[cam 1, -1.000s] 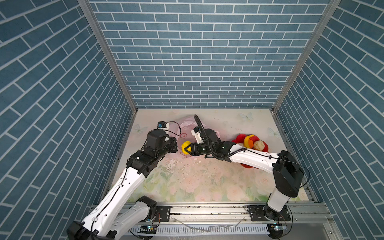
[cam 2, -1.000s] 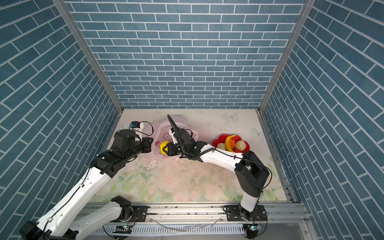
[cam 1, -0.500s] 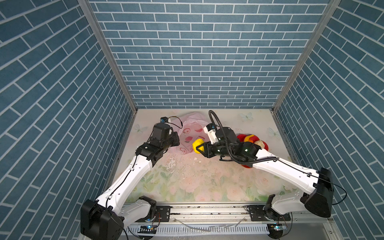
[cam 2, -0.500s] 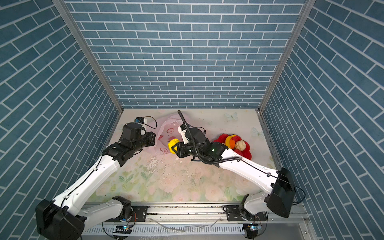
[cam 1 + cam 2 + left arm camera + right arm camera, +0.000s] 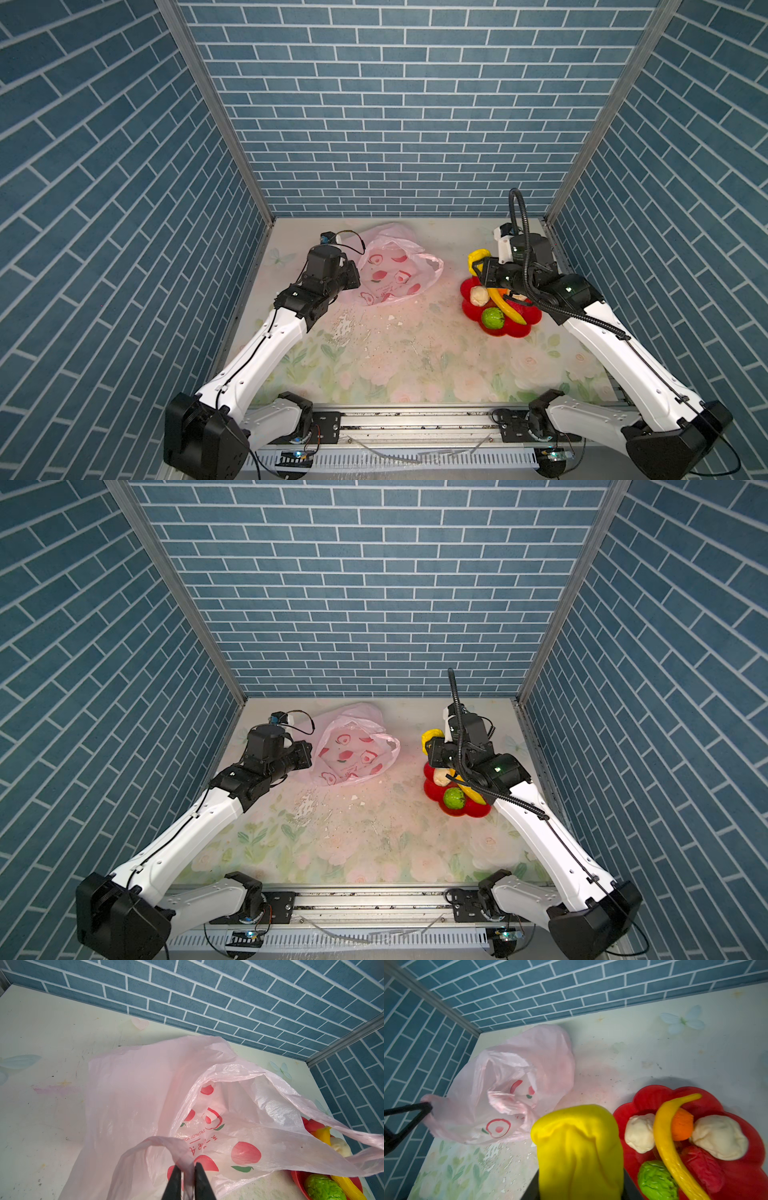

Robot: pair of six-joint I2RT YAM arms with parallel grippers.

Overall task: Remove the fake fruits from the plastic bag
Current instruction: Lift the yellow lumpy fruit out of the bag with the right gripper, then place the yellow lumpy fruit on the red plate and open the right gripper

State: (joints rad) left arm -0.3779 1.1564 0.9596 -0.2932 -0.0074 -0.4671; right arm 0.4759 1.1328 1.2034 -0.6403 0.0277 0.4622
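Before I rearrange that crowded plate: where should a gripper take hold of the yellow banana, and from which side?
Probably the banana at mid-length, from above, jaws across its narrow width: it lies on top of the other fruits, its upper side free, its ends tapering.

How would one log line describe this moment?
left tool: pinches plastic bag | right tool: holds yellow fruit near red plate

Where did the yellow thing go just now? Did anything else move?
The right claw carried the yellow toy fruit away from the plastic bag, across to the red plate, and still grips it there. The left claw kept pinching the bag's handle. The bag stayed in place, as did the fruits on the plate.
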